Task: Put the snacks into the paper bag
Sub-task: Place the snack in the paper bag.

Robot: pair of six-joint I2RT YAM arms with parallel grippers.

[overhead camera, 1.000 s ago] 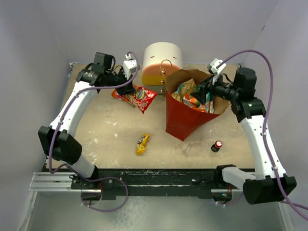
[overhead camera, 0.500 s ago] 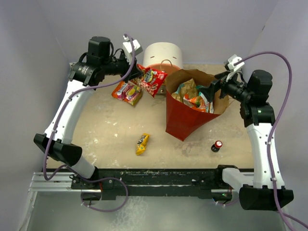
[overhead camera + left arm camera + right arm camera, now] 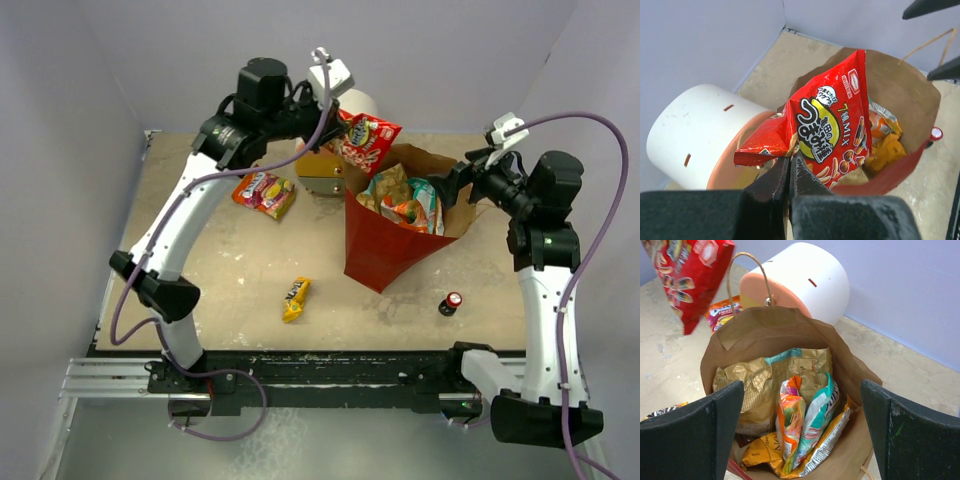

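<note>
- Red snack packet (image 3: pixel 830 130): judged light, limp, crinkly and slippery; best taken at a sealed edge.
- Pinched at one edge by left gripper (image 3: pixel 790 162), jaws clamped on film; extends away from fingertips, paper bag (image 3: pixel 920 100) mouth just beyond.
- Glossy red film; yellow oval; white lettering; printed crackers.
- Right gripper (image 3: pixel 801 410): spread wide, empty; bag mouth directly ahead.

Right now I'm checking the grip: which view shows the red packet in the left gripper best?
Left wrist view: the red packet sits large and central, its edge pinched in the shut left gripper, the paper bag behind it. Top external shows the packet small, near the bag's far rim. Right wrist catches only one cropped end.
</note>
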